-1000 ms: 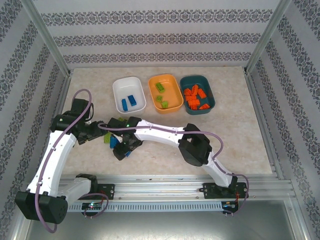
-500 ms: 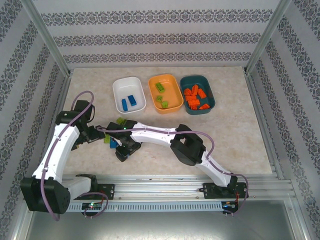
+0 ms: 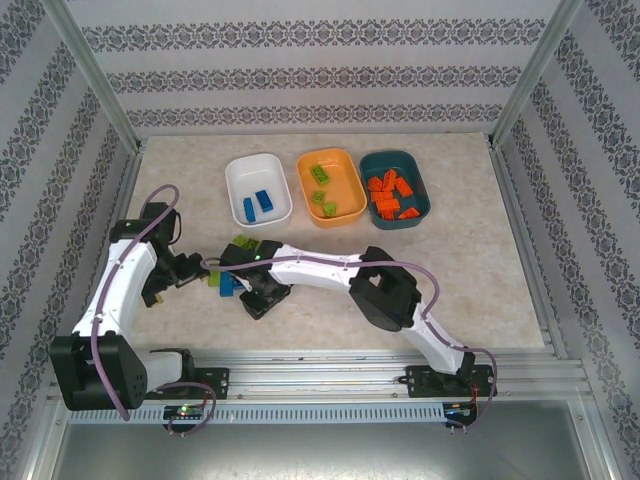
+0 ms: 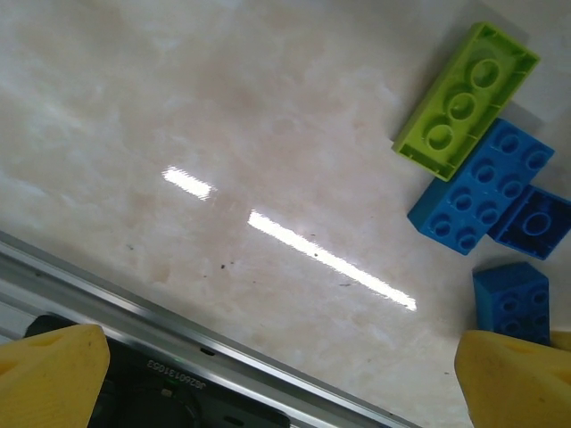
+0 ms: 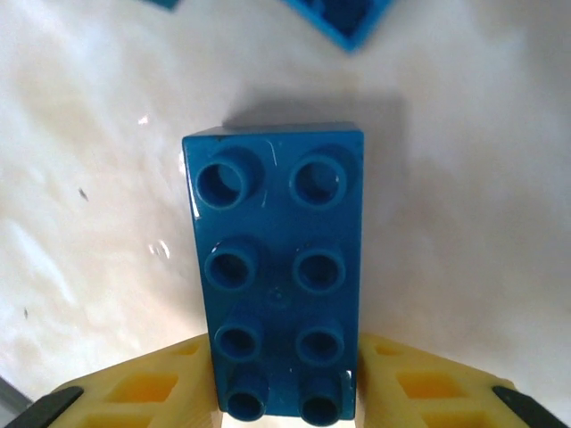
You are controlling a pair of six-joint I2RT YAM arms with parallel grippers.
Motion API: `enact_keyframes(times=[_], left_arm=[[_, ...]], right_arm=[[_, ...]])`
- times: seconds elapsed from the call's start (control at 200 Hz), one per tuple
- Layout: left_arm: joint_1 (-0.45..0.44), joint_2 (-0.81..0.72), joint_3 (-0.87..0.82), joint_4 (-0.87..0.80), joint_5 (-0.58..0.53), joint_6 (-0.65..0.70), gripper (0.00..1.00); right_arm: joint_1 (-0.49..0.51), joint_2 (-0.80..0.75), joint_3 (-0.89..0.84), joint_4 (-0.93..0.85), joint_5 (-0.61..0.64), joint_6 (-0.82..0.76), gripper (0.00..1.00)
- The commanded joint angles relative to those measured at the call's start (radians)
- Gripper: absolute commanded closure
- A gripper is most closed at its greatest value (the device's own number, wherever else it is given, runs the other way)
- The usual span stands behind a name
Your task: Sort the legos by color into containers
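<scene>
Right claw (image 5: pixel 285 392) is closed on a blue brick (image 5: pixel 278 267). My yellow fingers (image 5: pixel 152 392) press both long sides at its near end. The brick is flat on the counter (image 3: pixel 470 270), studs up, and sticks out ahead of the claw. The side grip is so the studs don't get in the way. Two more blue pieces sit just past the far end.

Left claw (image 4: pixel 284 357) is wide open and holds nothing. It hangs over bare counter near the front rail. A lime brick (image 4: pixel 466 96) lies ahead and to its right. A cluster of loose blue bricks (image 4: pixel 486 192) touches that lime one. Another blue one (image 4: pixel 511 301) is right next to my right-hand finger (image 4: pixel 513 374). My guess is the left claw is parked open to leave the pile to the right arm.

The white dish (image 3: pixel 250 178) is well ahead of both claws and has two blue bricks in it. I judge that's where this brick goes. Next to it, the orange dish (image 3: pixel 345 175) holds green bricks. The teal dish (image 3: pixel 422 180) holds orange ones.

Next I'd lift straight up. The grip is near one end, so the brick could tip.
</scene>
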Motion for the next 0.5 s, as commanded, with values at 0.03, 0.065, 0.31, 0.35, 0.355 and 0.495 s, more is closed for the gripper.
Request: enact_keyframes(times=[0.03,0.065,0.31,0.35,0.355,0.495], left_arm=[[0.014,0.016,0.015,0.050,0.084,0.029,0.00],[0.014,0.021,0.015,0.060,0.108,0.035,0.00],[0.014,0.009,-0.003,0.111,0.196,0.049,0.00],[0.014,0.002,-0.009,0.112,0.208,0.051,0.00],[0.014,0.001,-0.010,0.113,0.210,0.050,0.00],[0.014,-0.036,-0.051,0.135,0.275,0.025,0.00]], right_arm=[[-0.013,-0.200,-0.132,-0.021,0.013,-0.005,0.62],[-0.024,-0.248,-0.174,-0.015,0.001,0.011,0.61],[-0.268,-0.423,-0.235,0.140,-0.243,0.212,0.60],[-0.299,-0.402,-0.195,0.165,-0.283,0.251,0.60],[-0.304,-0.397,-0.192,0.169,-0.285,0.256,0.60],[-0.379,-0.221,0.053,0.154,-0.378,0.336,0.61]])
